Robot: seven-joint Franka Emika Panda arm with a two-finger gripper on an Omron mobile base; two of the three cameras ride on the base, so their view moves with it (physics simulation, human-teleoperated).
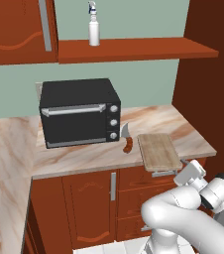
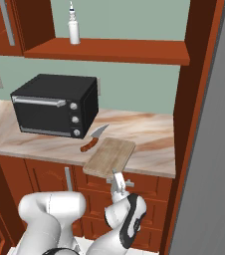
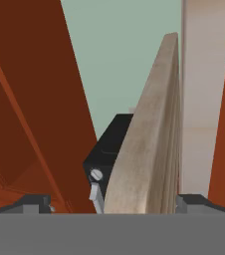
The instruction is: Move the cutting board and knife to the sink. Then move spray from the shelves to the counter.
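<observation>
Cutting board (image 1: 158, 151) is lying flat on the table (image 1: 89, 156), its near end sticking out past the table's front edge, just beside the black oven (image 1: 79, 113). It is looking like a stiff slab of wood, rigid and fairly light, with a smooth face that could be slippery, so I am judging the overhanging near edge the best place to take hold, one finger above and one below.

Knife (image 1: 127, 139) is resting between oven and board, blade toward the wall; small and light, and its wooden handle is looking like the safer hold.

Spray (image 1: 93, 27) is standing upright on the shelves (image 1: 134, 49) above, well apart from everything else.

Pincer (image 2: 118, 182) is sitting right at the board's near edge with its jaws spread wide, gripping nothing; in the hand view the board (image 3: 149, 139) is running edge-on between the fingertips (image 3: 35, 203).
</observation>
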